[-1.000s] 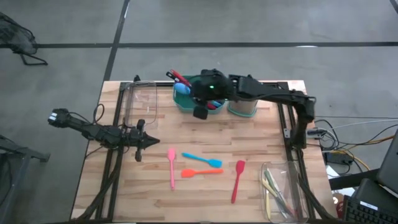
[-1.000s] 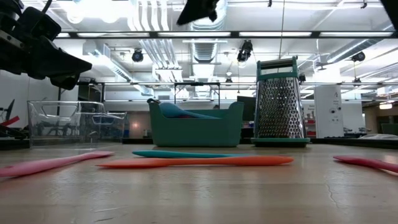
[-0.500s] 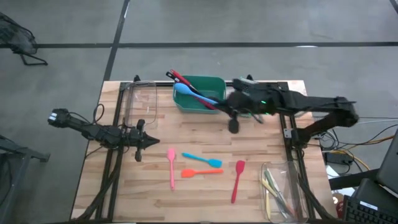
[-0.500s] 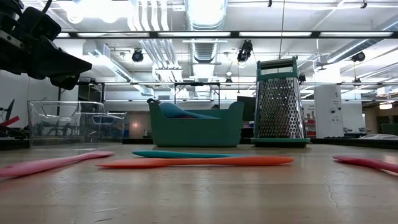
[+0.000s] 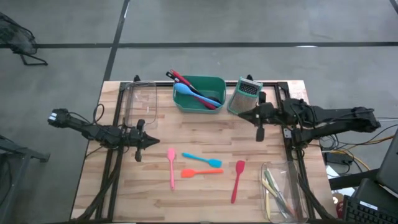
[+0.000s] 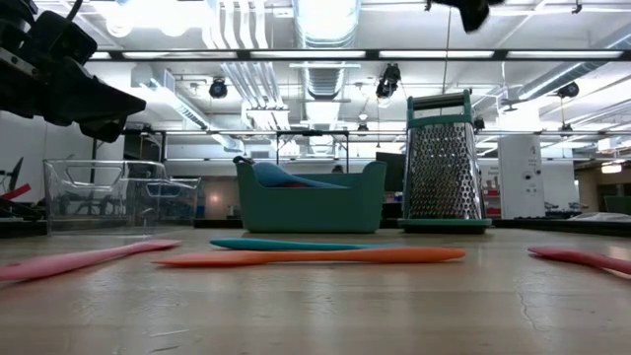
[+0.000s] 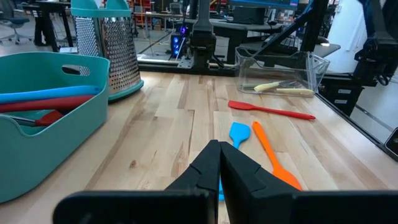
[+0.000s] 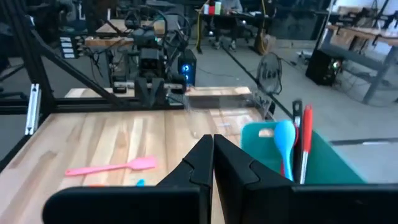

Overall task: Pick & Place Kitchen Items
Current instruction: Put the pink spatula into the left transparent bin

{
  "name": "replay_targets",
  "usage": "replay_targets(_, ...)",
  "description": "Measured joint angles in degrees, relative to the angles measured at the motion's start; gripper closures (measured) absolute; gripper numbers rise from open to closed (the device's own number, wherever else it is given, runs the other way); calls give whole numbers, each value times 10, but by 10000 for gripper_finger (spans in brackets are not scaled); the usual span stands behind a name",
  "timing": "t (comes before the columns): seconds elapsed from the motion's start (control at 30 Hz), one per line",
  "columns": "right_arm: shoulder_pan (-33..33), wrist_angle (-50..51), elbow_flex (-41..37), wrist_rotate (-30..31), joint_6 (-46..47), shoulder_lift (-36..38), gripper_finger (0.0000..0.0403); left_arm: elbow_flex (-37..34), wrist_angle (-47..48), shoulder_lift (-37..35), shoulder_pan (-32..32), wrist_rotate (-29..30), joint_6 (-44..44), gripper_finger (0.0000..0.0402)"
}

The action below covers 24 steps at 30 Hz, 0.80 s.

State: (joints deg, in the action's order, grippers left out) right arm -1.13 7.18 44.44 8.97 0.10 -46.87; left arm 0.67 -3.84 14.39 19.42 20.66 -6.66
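Four kitchen items lie flat on the wooden table near its front: a pink spatula (image 5: pixel 171 167), a blue spoon (image 5: pixel 202 160), an orange spoon (image 5: pixel 200 172) and a red spatula (image 5: pixel 237 180). More utensils, among them a blue spoon (image 5: pixel 186 92) and red handles (image 5: pixel 179 78), lean out of the teal tub (image 5: pixel 214 83). My left gripper (image 5: pixel 149 142) is shut and empty at the left, above the table. My right gripper (image 5: pixel 259 135) is shut and empty, held high in front of the grater (image 5: pixel 245 96).
A clear bin (image 5: pixel 142 102) stands at the far left. Another clear bin (image 5: pixel 292 199) with yellowish utensils sits at the near right. Black frame rails (image 5: pixel 115 162) run along both table sides. Bare wood lies between the tub and the loose utensils.
My right gripper has drawn back from above the teal tub toward the table's right edge and a little toward the near edge, tipping up from a downward slant to nearly level. It has stayed shut and empty. The utensils have not moved.
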Motion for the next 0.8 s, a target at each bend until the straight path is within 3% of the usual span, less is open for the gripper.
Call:
replay_targets(0.37,-2,-158,-217,-2,24,135,394,0,0,0,0,0,0,390)
replay_targets(0.8,-2,-131,-321,-2,28,320,394,0,0,0,0,0,0,390)
